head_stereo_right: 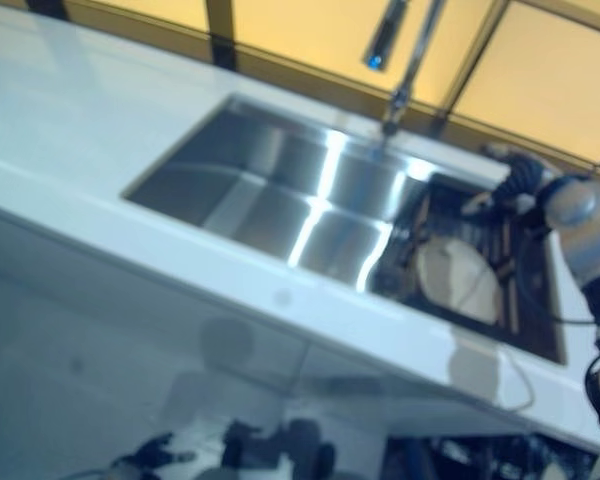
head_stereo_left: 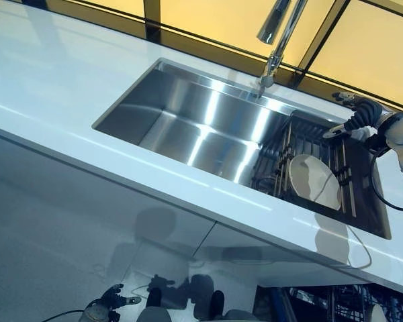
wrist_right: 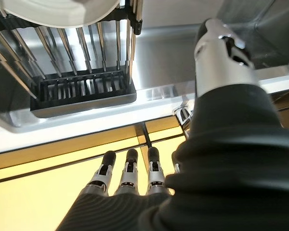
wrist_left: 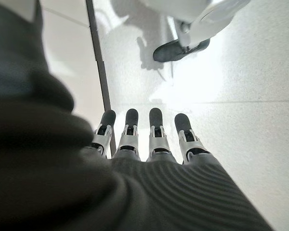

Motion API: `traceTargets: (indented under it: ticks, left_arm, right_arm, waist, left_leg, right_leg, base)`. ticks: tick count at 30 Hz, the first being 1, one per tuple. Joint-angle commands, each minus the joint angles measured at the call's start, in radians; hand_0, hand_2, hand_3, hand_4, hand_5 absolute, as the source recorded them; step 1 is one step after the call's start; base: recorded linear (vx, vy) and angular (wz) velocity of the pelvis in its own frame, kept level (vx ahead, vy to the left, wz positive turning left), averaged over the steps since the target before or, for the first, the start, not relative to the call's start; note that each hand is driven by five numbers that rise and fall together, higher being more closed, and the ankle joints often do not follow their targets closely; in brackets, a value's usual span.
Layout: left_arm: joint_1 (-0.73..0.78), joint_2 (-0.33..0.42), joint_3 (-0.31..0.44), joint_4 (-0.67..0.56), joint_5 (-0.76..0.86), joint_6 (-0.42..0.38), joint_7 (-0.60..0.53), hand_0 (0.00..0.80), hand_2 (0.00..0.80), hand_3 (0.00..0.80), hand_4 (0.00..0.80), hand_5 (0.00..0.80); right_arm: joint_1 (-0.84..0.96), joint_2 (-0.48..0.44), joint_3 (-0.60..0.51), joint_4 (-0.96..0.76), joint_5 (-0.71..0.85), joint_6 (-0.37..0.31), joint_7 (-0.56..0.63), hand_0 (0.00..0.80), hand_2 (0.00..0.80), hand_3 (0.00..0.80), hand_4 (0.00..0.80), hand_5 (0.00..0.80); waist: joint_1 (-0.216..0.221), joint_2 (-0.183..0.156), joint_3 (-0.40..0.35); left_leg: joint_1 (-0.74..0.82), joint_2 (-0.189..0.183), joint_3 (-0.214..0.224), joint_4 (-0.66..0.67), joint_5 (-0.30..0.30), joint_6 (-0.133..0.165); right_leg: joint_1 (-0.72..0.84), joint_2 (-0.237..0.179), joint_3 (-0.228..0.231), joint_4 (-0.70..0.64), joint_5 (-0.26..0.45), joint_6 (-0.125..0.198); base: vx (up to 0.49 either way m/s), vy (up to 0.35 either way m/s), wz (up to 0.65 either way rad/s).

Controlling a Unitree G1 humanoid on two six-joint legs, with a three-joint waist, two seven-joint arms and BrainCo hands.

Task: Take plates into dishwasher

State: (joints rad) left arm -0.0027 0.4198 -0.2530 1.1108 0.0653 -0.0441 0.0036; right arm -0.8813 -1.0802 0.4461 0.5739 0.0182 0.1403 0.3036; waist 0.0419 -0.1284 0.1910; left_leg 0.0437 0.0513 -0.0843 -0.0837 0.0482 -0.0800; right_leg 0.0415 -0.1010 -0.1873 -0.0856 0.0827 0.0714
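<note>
white and round, the ceramic plate (head_stereo_left: pixel 314 181) lies nearly flat on the wires of a dark wire dish rack (head_stereo_left: pixel 285 144) at the right end of the brushed steel sink (head_stereo_left: pixel 188 121), which is sunk into the pale counter (head_stereo_left: pixel 47 87). my right hand (head_stereo_left: pixel 354 115) hovers over the far right corner of the sink, just beyond the rack and not touching the plate; its fingers (wrist_right: pixel 128 168) are straight and relaxed with the thumb held apart, holding nothing. my left hand (wrist_left: pixel 149 139) hangs low below the counter's near edge, fingers straight and side by side, also empty. i judge the plate stiff, glazed and slick, fairly light but breakable, so i would take it by the rim, thumb on one face and fingers on the other, and lift it straight up off the wires. the chrome tap (head_stereo_left: pixel 279 33) rises from the sink's far edge.
</note>
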Motion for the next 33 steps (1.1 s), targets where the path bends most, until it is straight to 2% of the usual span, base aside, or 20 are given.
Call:
traceTargets:
  ticks: [1,14,17,24,33]
  left_arm:
    - [0.003,0.025,-0.017,0.007,0.022,-0.016,0.016,0.0,0.0,0.0,0.0,0.0]
    - [0.003,0.009,-0.047,-0.024,0.027,-0.015,0.005,0.0,0.0,0.0,0.0,0.0]
    - [0.001,0.009,-0.05,-0.022,0.027,-0.013,0.004,0.0,0.0,0.0,0.0,0.0]
    - [-0.021,0.004,-0.065,-0.022,0.033,-0.022,-0.007,0.0,0.0,0.0,0.0,0.0]
    - [-0.055,0.01,-0.085,-0.038,0.027,-0.012,-0.024,0.0,0.0,0.0,0.0,0.0]
  right_arm:
    - [-0.095,-0.04,0.026,0.02,-0.031,0.005,0.011,0.0,0.0,0.0,0.0,0.0]
    - [-0.211,0.027,0.133,0.194,-0.08,-0.027,0.113,0.0,0.0,0.0,0.0,0.0]
    - [-0.228,0.026,0.151,0.225,-0.082,-0.034,0.14,0.0,0.0,0.0,0.0,0.0]
    - [-0.272,0.008,0.176,0.29,-0.096,-0.071,0.161,0.0,0.0,0.0,0.0,0.0]
    - [-0.311,-0.01,0.226,0.202,-0.125,-0.057,0.16,0.0,0.0,0.0,0.0,0.0]
  waist:
    - [0.014,0.014,0.01]
    - [-0.016,0.06,0.023]
    - [-0.021,0.065,0.026]
    - [-0.023,0.084,0.042]
    - [-0.034,0.093,0.054]
  left_leg:
    - [0.086,-0.028,0.1,0.031,-0.128,0.066]
    - [0.06,-0.005,0.155,0.099,-0.138,0.03]
    - [0.055,-0.005,0.154,0.124,-0.143,0.024]
    - [0.022,0.003,0.14,0.178,-0.106,0.001]
    - [0.007,-0.002,0.115,0.17,-0.087,-0.007]
  right_leg:
    - [-0.102,-0.021,0.017,0.097,0.003,0.052]
    - [-0.11,0.024,0.05,0.061,-0.008,0.005]
    - [-0.113,0.026,0.055,0.067,-0.014,-0.004]
    - [-0.138,0.032,0.051,0.084,-0.03,-0.026]
    - [-0.187,0.035,0.049,0.104,-0.037,-0.038]
  base:
    - [0.046,-0.151,0.01]
    - [0.05,-0.124,-0.1]
    - [0.068,-0.085,-0.07]
    - [0.023,-0.04,-0.04]
    - [-0.002,-0.007,-0.02]
